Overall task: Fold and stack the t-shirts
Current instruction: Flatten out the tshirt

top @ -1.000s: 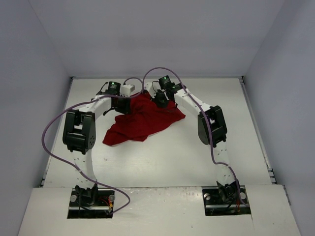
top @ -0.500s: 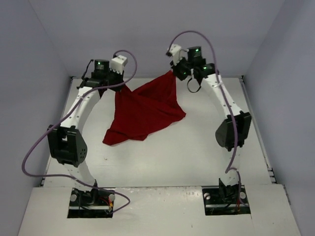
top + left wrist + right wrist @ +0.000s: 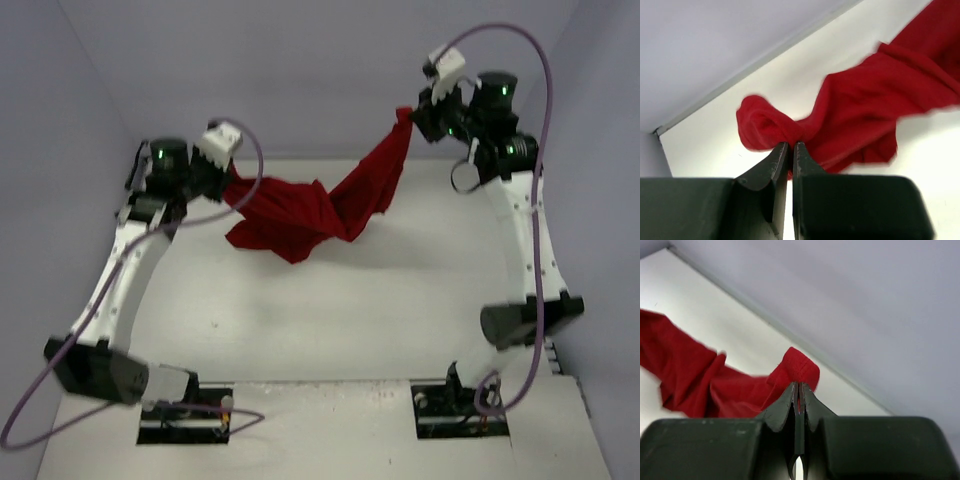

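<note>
The left gripper (image 3: 226,178) and right gripper (image 3: 409,116) are clamped on the t-shirt (image 3: 300,212), which is strung left-to-right between them, higher at the right.

The left end effector (image 3: 791,149) rises from 6 o'clock with its two dark fingers pressed together on a bunched fold of the dark red t-shirt (image 3: 865,105). From the pinch the wrinkled cloth stretches away toward 2 o'clock and runs out of view there, blurred at its edges. Behind it lies the white surface (image 3: 715,145), meeting a pale wall (image 3: 715,40) at 11 o'clock.
</note>
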Robot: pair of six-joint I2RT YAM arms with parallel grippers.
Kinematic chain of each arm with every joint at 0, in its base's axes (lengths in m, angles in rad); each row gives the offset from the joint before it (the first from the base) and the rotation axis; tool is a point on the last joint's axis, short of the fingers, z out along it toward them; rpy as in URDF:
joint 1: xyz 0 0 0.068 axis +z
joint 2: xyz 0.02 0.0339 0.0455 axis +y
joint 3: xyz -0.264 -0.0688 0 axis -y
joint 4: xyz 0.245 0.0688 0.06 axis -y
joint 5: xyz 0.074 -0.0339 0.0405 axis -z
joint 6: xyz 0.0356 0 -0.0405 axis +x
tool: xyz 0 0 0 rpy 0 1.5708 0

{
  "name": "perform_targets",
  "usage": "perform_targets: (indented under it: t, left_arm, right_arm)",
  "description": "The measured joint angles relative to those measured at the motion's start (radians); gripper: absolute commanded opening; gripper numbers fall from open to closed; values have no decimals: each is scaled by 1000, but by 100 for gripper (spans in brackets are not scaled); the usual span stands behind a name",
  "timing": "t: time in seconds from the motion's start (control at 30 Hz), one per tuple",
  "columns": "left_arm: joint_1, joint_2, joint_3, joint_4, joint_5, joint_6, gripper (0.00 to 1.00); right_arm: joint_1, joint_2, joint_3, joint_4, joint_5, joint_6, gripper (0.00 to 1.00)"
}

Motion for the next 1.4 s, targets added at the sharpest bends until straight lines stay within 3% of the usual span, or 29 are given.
perform_targets:
  t: [0.17,0.3,0.33,0.43,0.53,0.57,0.7,0.9,1.03,1.2,1.4]
  left_arm:
    - [-16,-336,-325,-68,125,207,0]
    - [-78,-601,-527,-211,200,437,0]
    - [-94,-637,-554,-248,210,482,8]
    - [-127,-732,-604,-357,233,626,46]
    - [-132,-736,-612,-417,235,674,82]
    - [-132,-720,-608,-428,235,666,88]
    - [-132,-597,-524,-404,230,530,89]
    - [-142,-344,-272,-144,270,61,81]
    - [-241,-197,-147,64,278,-215,81]
    - [-359,-80,-83,265,260,-448,81]
    - [-366,31,14,396,243,-643,81]
  right_arm:
    - [-31,-217,-252,-24,-10,8,0]
    - [-39,-317,-383,-38,-10,34,0]
    - [-39,-327,-401,-39,-10,41,0]
    - [-41,-345,-442,-41,-6,59,0]
    - [-41,-347,-450,-47,-5,78,0]
    - [-41,-347,-449,-47,-7,86,0]
    - [-40,-339,-422,-50,-39,138,0]
    - [-16,-326,-378,3,-108,260,0]
    - [52,-325,-411,99,-149,386,0]
    - [135,-312,-447,201,-215,519,0]
    - [194,-303,-462,268,-229,601,0]
